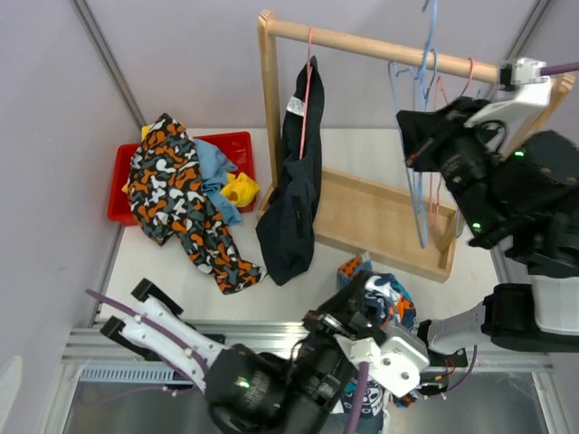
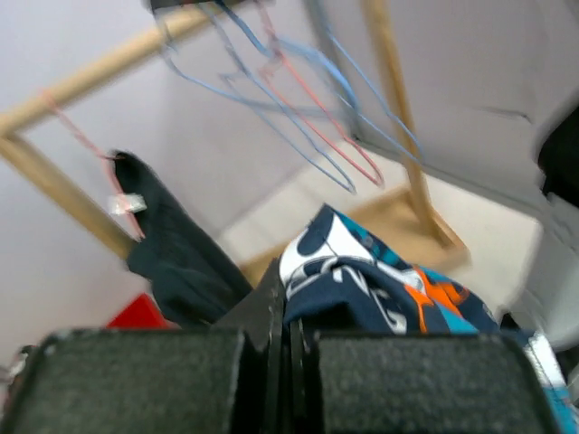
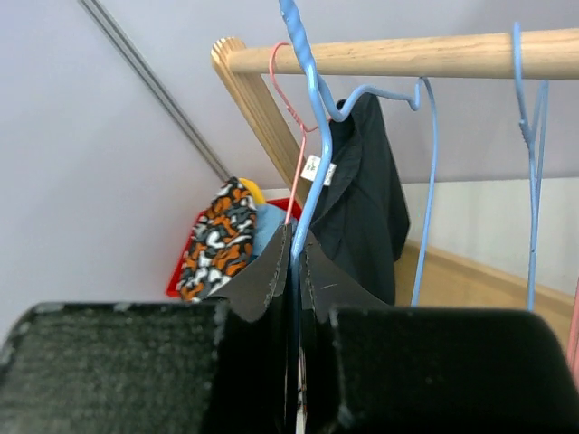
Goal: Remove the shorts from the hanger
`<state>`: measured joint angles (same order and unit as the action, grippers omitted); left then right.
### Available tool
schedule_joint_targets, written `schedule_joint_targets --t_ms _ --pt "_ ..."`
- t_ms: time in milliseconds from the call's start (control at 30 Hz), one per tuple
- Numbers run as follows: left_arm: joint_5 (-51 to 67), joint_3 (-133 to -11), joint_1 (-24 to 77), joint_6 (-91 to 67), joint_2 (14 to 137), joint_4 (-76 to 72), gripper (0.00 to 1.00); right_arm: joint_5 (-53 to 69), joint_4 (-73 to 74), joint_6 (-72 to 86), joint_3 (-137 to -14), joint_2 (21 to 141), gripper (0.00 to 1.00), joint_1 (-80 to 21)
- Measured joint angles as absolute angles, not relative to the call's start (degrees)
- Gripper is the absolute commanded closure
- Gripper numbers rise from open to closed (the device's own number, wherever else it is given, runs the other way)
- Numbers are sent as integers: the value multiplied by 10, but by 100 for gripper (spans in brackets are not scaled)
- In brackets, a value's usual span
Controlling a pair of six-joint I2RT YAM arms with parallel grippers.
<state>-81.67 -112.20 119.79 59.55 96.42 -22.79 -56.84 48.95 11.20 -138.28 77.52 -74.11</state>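
My left gripper (image 1: 360, 306) is shut on patterned navy, orange, teal and white shorts (image 1: 387, 295), held high in front of the rack; the left wrist view shows the jaws (image 2: 291, 318) pinching that fabric (image 2: 362, 280). My right gripper (image 1: 409, 136) is shut on the wire of an empty blue hanger (image 1: 419, 203) at the rod's right end, as the right wrist view (image 3: 297, 246) also shows (image 3: 308, 163). Black shorts with a white label (image 1: 294, 199) hang from a pink hanger (image 1: 308, 81) at the rod's left end.
The wooden rack (image 1: 380, 45) has a tray base (image 1: 380, 217) and several empty blue and pink hangers (image 1: 434, 72). A red bin (image 1: 237, 145) at the left holds patterned shorts (image 1: 172, 194), blue shorts (image 1: 213, 163) and yellow shorts (image 1: 240, 190).
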Motion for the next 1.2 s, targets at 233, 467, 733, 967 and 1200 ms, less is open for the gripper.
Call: schedule_joint_targets --t_ms 233,467,733,967,1200 --pt "-855 -1114 1196 1015 986 -643 100 -401 532 145 -1365 817 100 -503" --pt "-863 -1079 1096 1112 953 -714 100 -197 545 202 -1272 815 100 -306" --pt "-869 -1021 943 930 810 -384 100 -68 511 232 -1176 792 100 -224" --pt "-825 -1129 913 652 764 82 100 -31 454 253 -1092 755 100 -215" --pt "-691 -1089 785 392 660 392 100 -16 364 279 -995 717 100 -216"
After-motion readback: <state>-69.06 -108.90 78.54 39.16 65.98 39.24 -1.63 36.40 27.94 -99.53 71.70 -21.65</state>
